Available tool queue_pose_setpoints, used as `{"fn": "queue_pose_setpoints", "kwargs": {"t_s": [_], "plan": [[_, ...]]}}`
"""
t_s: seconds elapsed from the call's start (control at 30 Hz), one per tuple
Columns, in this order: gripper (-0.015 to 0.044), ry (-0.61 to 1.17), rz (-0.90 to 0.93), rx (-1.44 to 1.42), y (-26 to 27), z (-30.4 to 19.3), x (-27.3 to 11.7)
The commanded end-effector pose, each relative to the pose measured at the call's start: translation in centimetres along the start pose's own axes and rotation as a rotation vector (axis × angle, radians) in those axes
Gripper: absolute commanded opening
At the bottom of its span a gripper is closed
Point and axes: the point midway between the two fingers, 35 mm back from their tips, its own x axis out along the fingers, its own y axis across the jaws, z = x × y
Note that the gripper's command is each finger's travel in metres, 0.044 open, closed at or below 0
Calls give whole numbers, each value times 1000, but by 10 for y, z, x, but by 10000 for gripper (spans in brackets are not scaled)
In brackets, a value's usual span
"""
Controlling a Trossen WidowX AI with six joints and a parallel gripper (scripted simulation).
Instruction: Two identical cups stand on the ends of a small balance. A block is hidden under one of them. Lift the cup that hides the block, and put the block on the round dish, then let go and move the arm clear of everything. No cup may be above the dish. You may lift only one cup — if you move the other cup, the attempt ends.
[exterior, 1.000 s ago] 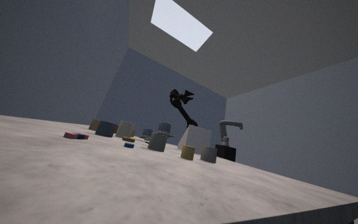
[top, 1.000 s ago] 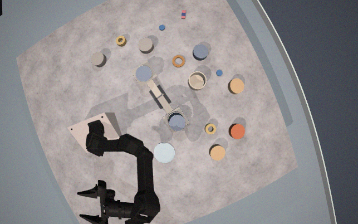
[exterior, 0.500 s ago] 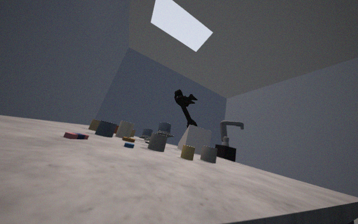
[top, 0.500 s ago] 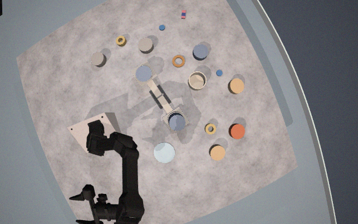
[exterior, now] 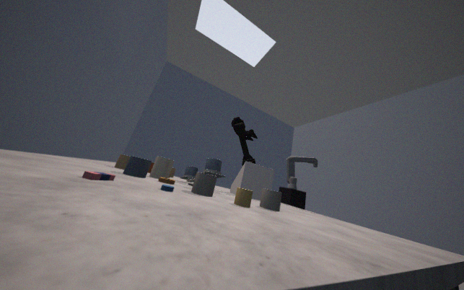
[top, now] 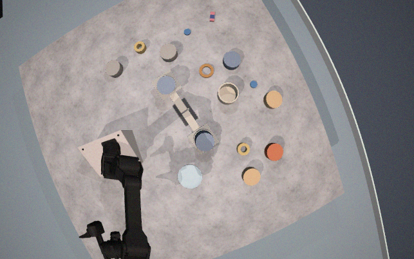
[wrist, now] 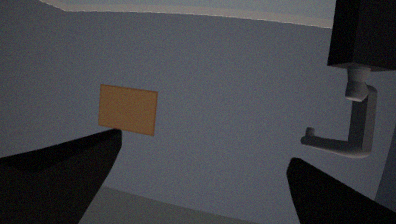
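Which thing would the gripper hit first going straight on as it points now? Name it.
Probably the plain wall, between the orange panel and the faucet. The gripper's way there looks free, though depth is unclear.

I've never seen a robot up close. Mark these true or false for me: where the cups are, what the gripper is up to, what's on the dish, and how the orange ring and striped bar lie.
1. A cup stands on each end of the balance. True.
2. The gripper is shut on a cup. False: it is open, with nothing between its fingers.
3. A block sits on the round dish. False: no block shows on it.
4. The orange ring lies flat. True.
5. The striped bar leans against the balance. False: it lies well away from it.
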Motion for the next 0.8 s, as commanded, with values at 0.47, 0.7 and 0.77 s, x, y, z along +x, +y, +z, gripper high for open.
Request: {"fn": "queue_pose_setpoints", "kwargs": {"t_s": [0.47,0.7,0.77], "plan": [[440,-465,-170,98,-58,110,35],[440,-701,-199,130,-75,181,17],[440,-769,-203,134,-78,201,7]]}}
